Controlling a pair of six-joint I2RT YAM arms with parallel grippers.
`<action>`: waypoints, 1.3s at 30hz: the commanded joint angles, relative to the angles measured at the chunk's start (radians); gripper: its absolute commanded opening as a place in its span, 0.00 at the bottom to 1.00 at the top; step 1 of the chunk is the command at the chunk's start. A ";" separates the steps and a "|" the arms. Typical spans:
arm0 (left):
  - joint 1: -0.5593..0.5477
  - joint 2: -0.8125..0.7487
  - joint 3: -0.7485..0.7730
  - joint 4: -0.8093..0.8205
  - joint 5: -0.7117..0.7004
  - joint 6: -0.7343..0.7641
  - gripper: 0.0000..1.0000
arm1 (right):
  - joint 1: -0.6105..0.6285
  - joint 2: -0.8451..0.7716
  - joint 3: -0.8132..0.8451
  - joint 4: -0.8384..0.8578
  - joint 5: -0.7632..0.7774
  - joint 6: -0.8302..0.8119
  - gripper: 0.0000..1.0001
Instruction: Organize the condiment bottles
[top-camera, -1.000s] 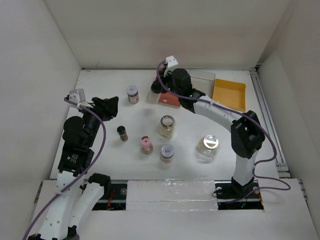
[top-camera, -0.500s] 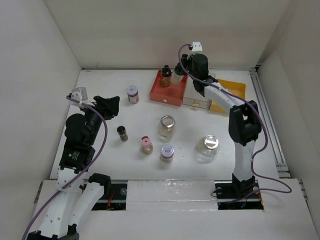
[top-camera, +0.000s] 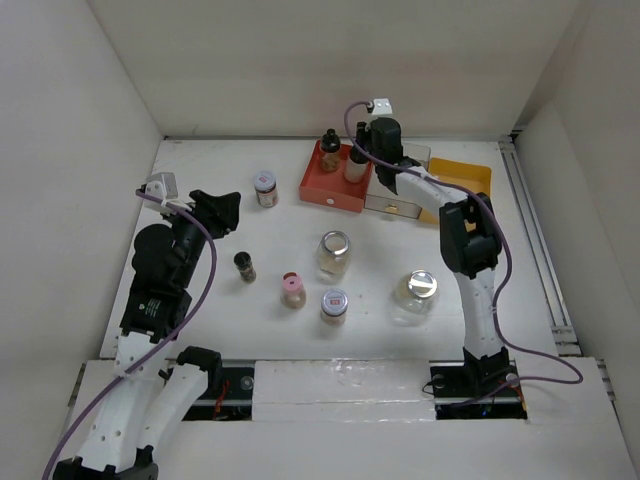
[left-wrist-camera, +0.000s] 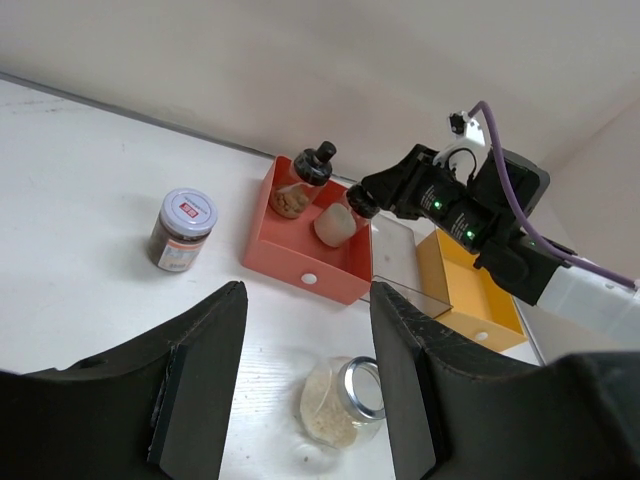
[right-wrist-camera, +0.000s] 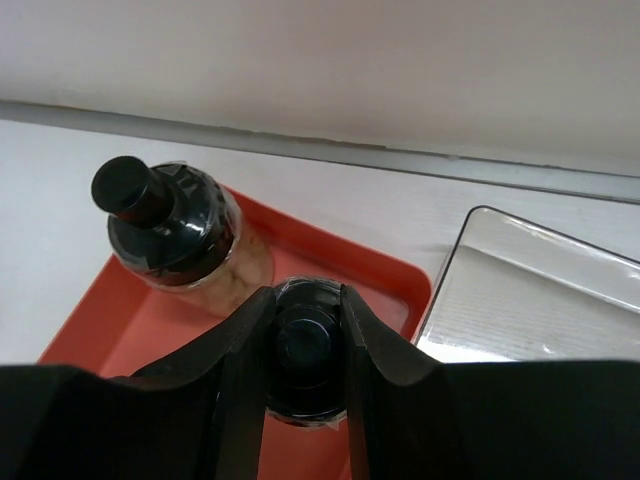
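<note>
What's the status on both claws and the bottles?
Left claw open, empty, off to the side. Right claw shut on black-capped bottle in red tray, beside second bottle. Nothing in the way.

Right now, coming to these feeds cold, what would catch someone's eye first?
The bright red tray at the far edge of the table, where the right gripper is shut on the cap of a black-capped bottle, beside a second black-capped bottle already in it. Next, the pink-capped bottle and a clear glass jar standing loose mid-table among others, with the left gripper open at the left.
</note>
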 joint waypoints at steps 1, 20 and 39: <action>0.002 0.000 0.010 0.044 0.003 0.005 0.48 | 0.014 -0.017 0.083 0.112 0.043 -0.018 0.32; 0.002 -0.020 0.010 0.044 0.051 -0.004 0.48 | 0.164 -0.524 -0.392 0.077 -0.070 0.051 0.84; 0.002 -0.072 0.044 -0.002 -0.055 -0.024 0.59 | 0.384 0.196 0.503 -0.297 -0.141 -0.088 0.99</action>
